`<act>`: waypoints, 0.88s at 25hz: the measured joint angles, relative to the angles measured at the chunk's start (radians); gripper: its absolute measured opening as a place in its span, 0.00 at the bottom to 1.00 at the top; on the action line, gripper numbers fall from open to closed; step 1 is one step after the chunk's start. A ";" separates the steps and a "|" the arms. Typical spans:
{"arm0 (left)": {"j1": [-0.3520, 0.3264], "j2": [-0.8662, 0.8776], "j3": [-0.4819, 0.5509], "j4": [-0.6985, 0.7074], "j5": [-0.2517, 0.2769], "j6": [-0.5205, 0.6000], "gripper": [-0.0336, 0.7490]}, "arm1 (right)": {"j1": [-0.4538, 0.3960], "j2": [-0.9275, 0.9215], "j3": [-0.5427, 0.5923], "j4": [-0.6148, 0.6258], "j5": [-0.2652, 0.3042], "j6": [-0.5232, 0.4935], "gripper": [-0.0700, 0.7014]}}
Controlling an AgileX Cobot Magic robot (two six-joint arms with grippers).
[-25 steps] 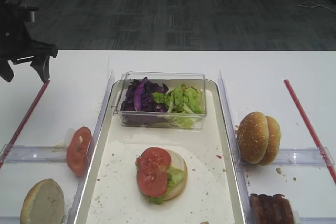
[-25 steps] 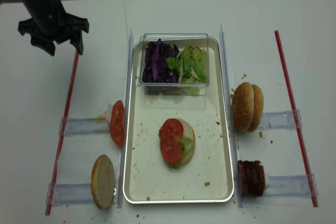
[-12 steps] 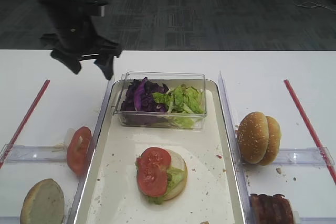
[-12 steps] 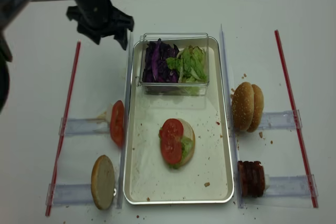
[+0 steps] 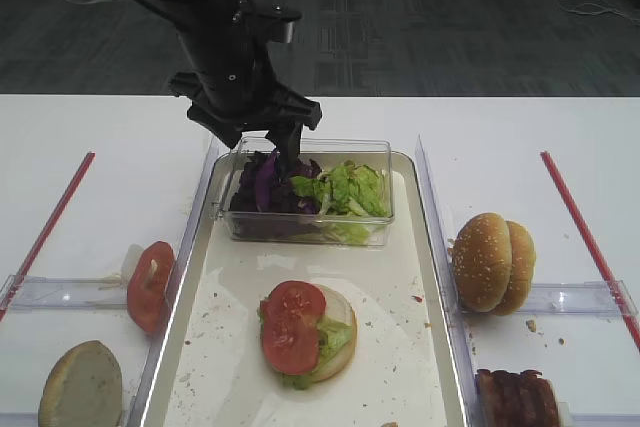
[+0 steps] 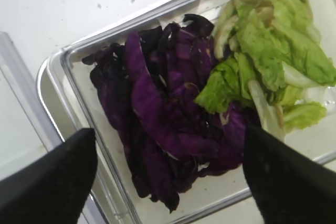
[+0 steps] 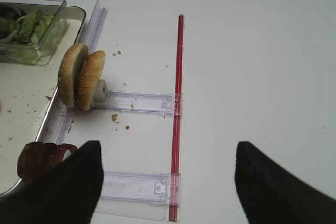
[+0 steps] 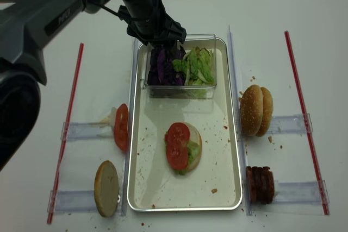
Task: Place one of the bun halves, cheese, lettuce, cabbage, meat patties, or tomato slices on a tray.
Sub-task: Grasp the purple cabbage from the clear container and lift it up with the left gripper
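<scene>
left gripper [image 5: 265, 137] hovering open over the purple cabbage [image 6: 157, 114], about to reach in for a piece

the step in hand looks like the approach to a pick: the jaws are standing wide and empty above the left half of the clear tub [image 5: 308, 232], which is sitting at the far end of the tray [image 8: 147, 188], with the cabbage lying inside it just left of the lettuce [image 6: 268, 51] and touching it. nearer on the tray a bun half [image 5: 335, 332] is carrying lettuce and two tomato slices [image 5: 292, 327]. next the gripper is probably needing to drop straight down, pinch one floppy shred without snagging lettuce or the tub wall, then lift and carry it nearer. the right gripper [image 7: 165, 182] is idling open and empty over the table on the right.
</scene>
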 joint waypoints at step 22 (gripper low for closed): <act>0.000 0.115 0.000 0.002 -0.090 -0.004 0.57 | 0.000 0.000 0.000 0.000 0.000 0.000 0.81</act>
